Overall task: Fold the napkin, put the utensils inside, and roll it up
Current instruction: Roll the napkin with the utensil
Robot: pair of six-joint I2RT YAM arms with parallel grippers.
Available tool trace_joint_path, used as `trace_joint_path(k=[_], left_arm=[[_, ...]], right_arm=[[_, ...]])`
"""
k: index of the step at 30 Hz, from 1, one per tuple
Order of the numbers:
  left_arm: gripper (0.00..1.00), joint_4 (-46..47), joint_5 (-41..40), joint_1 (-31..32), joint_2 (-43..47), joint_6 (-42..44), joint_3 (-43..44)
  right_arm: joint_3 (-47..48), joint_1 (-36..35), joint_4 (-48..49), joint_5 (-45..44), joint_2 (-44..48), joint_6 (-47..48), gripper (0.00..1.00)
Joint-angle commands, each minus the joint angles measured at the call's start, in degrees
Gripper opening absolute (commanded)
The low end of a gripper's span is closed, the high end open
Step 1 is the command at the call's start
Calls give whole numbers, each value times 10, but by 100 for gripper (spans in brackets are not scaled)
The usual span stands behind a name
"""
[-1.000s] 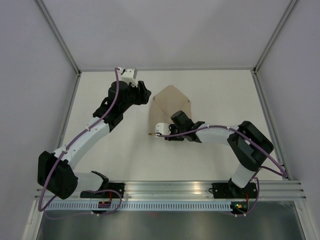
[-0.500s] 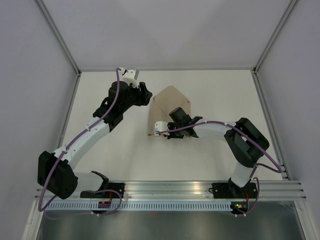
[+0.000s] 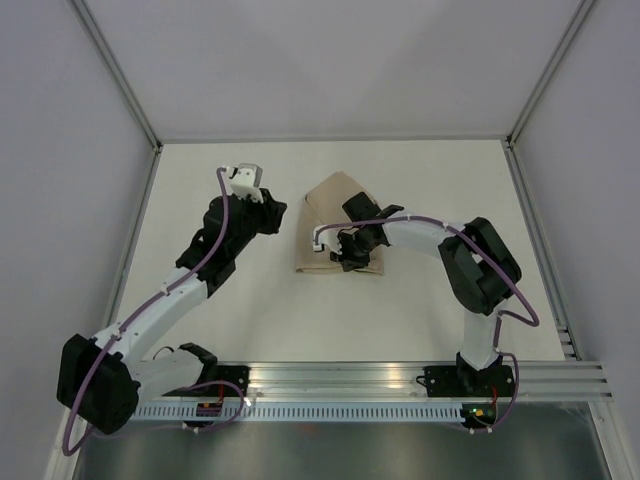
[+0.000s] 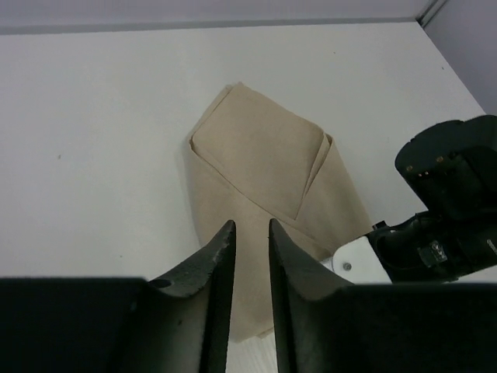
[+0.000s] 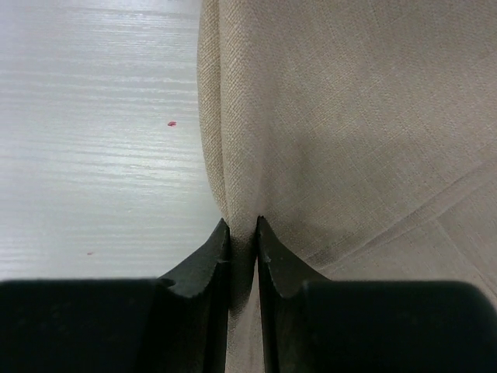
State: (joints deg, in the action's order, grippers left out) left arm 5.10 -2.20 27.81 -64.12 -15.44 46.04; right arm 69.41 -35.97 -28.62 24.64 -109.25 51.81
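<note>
Tan napkin (image 5: 349, 116) — in right tool (image 5: 241, 225)

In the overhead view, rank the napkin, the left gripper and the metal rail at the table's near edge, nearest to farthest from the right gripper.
From the right gripper:
1. napkin, right at it, its edge pinched between the jaws.
2. left gripper, off to its left, beside the cloth.
3. metal rail, at the near edge, clearly farthest.
</note>
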Motion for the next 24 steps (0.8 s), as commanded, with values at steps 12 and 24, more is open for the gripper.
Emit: trace_joint_path(k=[12, 24], left_arm=[[10, 248, -70, 108, 66, 80, -192], [43, 155, -34, 240, -34, 227, -145]], right_arm=[[163, 65, -370, 139, -205, 99, 4], [209, 78, -401, 138, -249, 81, 2]])
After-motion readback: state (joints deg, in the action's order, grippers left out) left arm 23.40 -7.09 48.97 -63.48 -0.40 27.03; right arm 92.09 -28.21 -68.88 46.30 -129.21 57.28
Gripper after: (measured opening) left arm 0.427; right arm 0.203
